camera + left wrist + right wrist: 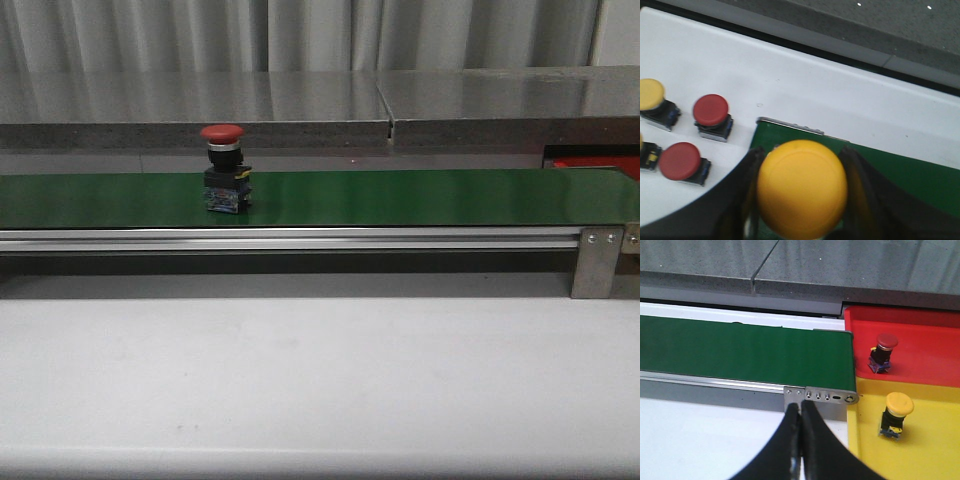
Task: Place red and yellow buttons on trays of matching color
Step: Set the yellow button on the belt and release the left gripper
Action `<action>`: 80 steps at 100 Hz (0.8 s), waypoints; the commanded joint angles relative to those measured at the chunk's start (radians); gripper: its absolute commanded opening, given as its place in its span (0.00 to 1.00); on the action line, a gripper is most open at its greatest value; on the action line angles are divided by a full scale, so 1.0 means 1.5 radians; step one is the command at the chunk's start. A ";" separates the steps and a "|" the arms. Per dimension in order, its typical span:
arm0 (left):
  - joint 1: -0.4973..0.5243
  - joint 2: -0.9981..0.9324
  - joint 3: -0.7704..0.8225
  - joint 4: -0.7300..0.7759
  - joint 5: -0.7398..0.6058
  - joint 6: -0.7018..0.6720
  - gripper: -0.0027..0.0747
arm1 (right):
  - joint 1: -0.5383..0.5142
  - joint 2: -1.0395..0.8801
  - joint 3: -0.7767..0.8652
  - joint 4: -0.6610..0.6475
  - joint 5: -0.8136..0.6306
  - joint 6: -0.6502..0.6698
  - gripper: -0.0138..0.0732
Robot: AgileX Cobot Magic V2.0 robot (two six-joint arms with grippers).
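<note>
A red button (pixel 223 168) stands upright on the green belt (pixel 400 196), left of its middle; no gripper shows in the front view. My left gripper (pixel 803 152) is shut on a yellow button (pixel 802 187), held over the belt's end (pixel 920 175). Two red buttons (pixel 710 110) (pixel 680 161) and two yellow ones (pixel 651 94) stand on the white table beside it. My right gripper (pixel 800 407) is shut and empty, near the belt's other end. There the red tray (pixel 930 337) holds a red button (pixel 885 352) and the yellow tray (pixel 935 450) holds a yellow button (pixel 898 412).
A grey metal bracket (pixel 820 395) with screws caps the belt's rail just beyond my right fingertips. A grey ledge (pixel 300 110) runs behind the belt. White tabletop (pixel 320 380) lies in front of the belt.
</note>
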 commanded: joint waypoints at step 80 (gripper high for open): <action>-0.079 0.089 -0.022 0.017 -0.009 0.000 0.31 | 0.000 0.003 -0.017 0.013 -0.051 -0.005 0.02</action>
